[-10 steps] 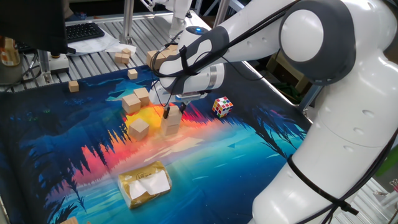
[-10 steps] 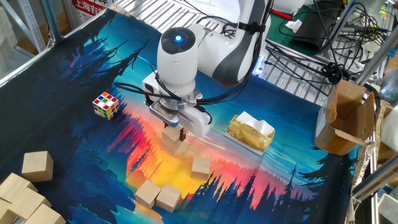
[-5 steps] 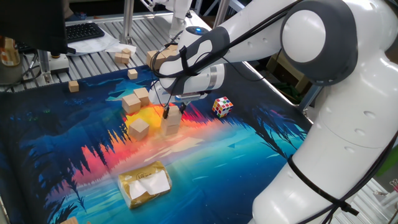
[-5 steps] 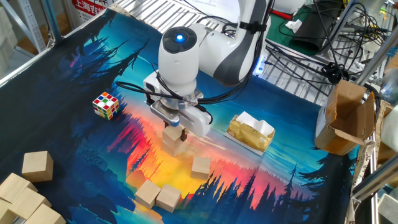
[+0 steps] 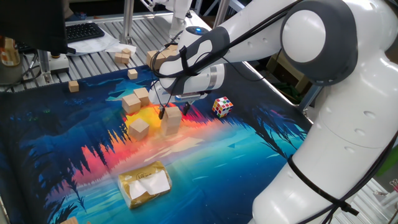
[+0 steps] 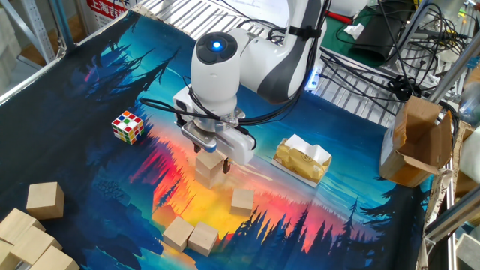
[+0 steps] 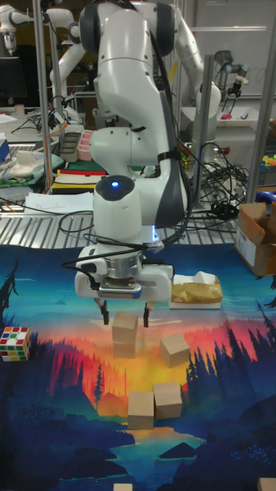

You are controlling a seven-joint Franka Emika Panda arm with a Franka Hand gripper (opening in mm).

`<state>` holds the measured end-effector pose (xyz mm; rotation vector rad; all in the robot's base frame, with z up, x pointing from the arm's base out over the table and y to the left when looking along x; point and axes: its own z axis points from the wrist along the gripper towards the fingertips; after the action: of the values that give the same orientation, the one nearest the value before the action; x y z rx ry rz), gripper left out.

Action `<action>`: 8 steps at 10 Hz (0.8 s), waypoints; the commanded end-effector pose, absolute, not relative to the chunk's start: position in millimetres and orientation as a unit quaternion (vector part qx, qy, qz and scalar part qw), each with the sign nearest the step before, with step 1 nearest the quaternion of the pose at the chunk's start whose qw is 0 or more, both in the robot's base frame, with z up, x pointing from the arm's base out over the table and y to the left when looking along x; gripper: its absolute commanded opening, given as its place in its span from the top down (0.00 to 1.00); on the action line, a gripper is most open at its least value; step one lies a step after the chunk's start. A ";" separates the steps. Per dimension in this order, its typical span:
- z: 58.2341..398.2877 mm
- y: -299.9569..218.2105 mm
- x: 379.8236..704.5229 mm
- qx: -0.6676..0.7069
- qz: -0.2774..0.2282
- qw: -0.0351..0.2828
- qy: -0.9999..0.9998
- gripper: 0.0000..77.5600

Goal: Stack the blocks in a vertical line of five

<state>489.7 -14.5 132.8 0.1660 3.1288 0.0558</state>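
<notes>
Two tan blocks stand stacked on the painted mat, the top block (image 7: 126,325) (image 6: 212,160) (image 5: 172,114) sitting on the lower one (image 7: 123,349) (image 6: 211,178). My gripper (image 7: 125,311) (image 6: 212,154) (image 5: 175,111) hangs open just above the stack, its fingers spread to either side of the top block and apart from it. A single block (image 7: 175,349) (image 6: 241,200) (image 5: 138,127) lies beside the stack. Two more blocks (image 7: 142,409) (image 7: 168,400) sit touching each other, also visible in one fixed view (image 5: 131,102) (image 5: 142,96).
A multicoloured puzzle cube (image 5: 222,106) (image 6: 127,126) rests on the mat. A yellow packet (image 6: 302,159) (image 5: 145,183) lies near the mat's edge. More wooden blocks (image 6: 43,199) and small cubes (image 5: 74,86) sit at the mat's border. A cardboard box (image 6: 416,142) stands on the mat's corner.
The gripper's fingers have spread apart, letting go of the top block, which stays on the lower one. The arm has barely shifted.
</notes>
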 end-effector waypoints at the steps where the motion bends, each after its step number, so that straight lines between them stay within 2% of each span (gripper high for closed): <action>1: 136.6 -12.8 488.9 0.074 0.009 0.009 0.997 0.00; 8: 159.5 -10.1 525.2 0.141 -0.016 0.011 0.990 0.00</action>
<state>518.2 -10.8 154.3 0.3914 3.0971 -0.0311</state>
